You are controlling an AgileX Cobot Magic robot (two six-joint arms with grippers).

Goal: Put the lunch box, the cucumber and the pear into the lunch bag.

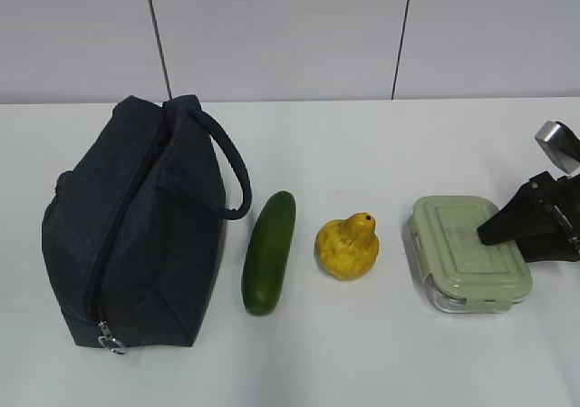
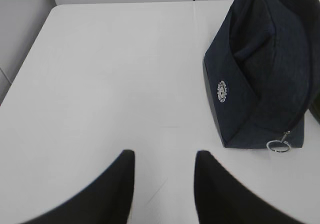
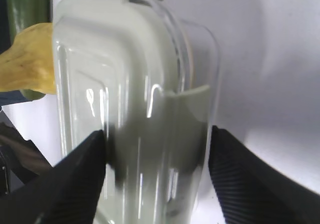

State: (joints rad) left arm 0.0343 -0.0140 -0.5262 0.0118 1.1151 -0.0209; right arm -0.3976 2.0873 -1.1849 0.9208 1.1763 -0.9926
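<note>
Four items on tabletop: lunch bag (image 1: 136, 226) far left, zipped; cucumber (image 1: 269, 252), pear (image 1: 347, 246) centre; lunch box (image 1: 467, 253) right. Right pincer (image 3: 157, 149) straddles box, not clenched. Left pincer (image 2: 165, 184) released, empty. Risk: smooth lid slipping; bag unopened.

No words, numbers or brand names can be read anywhere in these views. The only sign is a small round white emblem (image 2: 222, 91) with a toothed edge on the end panel of the lunch bag (image 2: 265, 69), seen from the left wrist; whatever lies inside it is too small to make out.
</note>
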